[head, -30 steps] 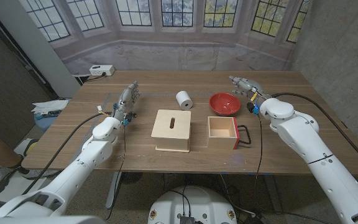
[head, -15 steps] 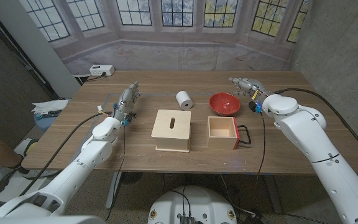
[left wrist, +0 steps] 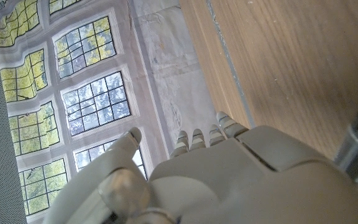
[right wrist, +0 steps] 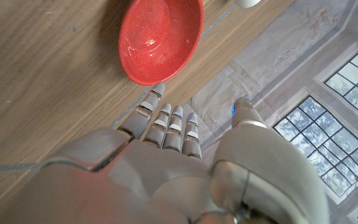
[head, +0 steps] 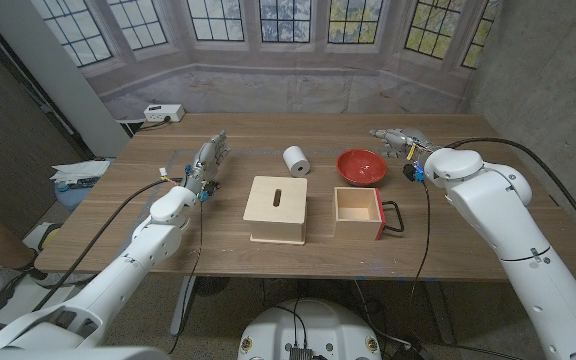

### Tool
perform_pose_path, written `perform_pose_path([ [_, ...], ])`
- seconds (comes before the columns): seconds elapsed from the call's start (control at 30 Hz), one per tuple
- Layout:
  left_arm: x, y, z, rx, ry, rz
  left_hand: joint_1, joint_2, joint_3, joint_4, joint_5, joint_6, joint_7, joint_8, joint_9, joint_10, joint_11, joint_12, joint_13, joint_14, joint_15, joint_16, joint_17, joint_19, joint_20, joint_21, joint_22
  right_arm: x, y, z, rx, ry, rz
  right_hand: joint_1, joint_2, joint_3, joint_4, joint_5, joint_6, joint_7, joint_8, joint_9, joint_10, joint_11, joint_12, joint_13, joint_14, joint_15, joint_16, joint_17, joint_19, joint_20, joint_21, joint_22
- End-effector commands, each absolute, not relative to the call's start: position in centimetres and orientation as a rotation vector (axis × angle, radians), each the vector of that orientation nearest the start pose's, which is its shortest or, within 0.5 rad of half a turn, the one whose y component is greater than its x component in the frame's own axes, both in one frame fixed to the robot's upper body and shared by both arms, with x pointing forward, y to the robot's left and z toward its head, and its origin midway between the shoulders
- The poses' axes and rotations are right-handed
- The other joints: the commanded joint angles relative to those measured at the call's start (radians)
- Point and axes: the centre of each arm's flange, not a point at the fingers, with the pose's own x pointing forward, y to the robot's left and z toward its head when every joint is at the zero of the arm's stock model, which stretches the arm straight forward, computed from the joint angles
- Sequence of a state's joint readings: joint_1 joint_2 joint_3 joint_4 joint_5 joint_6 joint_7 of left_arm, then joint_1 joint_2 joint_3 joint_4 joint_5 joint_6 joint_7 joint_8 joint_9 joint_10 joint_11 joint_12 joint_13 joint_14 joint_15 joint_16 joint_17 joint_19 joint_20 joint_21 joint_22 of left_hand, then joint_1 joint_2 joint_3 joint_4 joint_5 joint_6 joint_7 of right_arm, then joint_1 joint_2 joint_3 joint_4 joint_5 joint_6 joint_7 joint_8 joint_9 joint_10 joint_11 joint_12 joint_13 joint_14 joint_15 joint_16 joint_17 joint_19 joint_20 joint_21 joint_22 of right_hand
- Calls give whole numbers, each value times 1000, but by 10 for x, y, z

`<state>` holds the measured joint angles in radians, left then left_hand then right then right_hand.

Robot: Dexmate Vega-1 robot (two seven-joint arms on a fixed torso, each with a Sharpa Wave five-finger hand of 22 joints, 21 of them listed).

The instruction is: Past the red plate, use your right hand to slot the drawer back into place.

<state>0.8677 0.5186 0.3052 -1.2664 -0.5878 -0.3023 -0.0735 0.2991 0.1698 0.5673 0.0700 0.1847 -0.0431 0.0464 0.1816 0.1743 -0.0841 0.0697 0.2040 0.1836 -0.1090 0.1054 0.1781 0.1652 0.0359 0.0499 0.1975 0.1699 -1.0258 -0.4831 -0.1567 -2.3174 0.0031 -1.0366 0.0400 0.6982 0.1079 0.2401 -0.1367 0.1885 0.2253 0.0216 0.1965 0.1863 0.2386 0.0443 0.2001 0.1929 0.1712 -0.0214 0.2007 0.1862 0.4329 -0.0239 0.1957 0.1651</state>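
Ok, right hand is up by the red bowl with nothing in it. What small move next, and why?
Probably bring the right hand back toward you and down beside the drawer's black handle. The drawer sits apart from the wooden box, handle on the right, while the hand hangs open past the red bowl, touching nothing. From there it could push the drawer leftward.

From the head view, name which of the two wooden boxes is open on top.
The smaller box, red-edged with a black handle, nearest the red bowl. The larger box has only a slot.
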Motion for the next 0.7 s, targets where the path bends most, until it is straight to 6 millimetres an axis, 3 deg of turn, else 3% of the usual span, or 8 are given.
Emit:
perform_pose_path([
  [0.03, 654, 320, -38, 31, -578, -187, 11, 1, 6, -3, -2, -2, -1, 2, 4, 1, 1, 2, 4, 7, 1, -2, 3, 5, 6, -1, 3, 489, -233, 38, -563, -135, -58, 21, 1, 3, -11, 2, 11, 12, 5, 2, 20, 9, 10, 3, 20, 5, 9, 2, 18, 3, 7, 3],
  [0.7, 650, 318, -40, 40, -577, -193, 18, 1, 11, -13, -4, -2, -2, 2, 4, 0, 2, 1, 4, 7, 1, -3, 2, 5, 6, -2, 3, 467, -227, 32, -667, -77, -150, 76, -10, 7, -29, 5, 81, 32, 16, 3, 103, 12, 36, 7, 113, 8, 30, 4, 106, 22, 20, 3],
])
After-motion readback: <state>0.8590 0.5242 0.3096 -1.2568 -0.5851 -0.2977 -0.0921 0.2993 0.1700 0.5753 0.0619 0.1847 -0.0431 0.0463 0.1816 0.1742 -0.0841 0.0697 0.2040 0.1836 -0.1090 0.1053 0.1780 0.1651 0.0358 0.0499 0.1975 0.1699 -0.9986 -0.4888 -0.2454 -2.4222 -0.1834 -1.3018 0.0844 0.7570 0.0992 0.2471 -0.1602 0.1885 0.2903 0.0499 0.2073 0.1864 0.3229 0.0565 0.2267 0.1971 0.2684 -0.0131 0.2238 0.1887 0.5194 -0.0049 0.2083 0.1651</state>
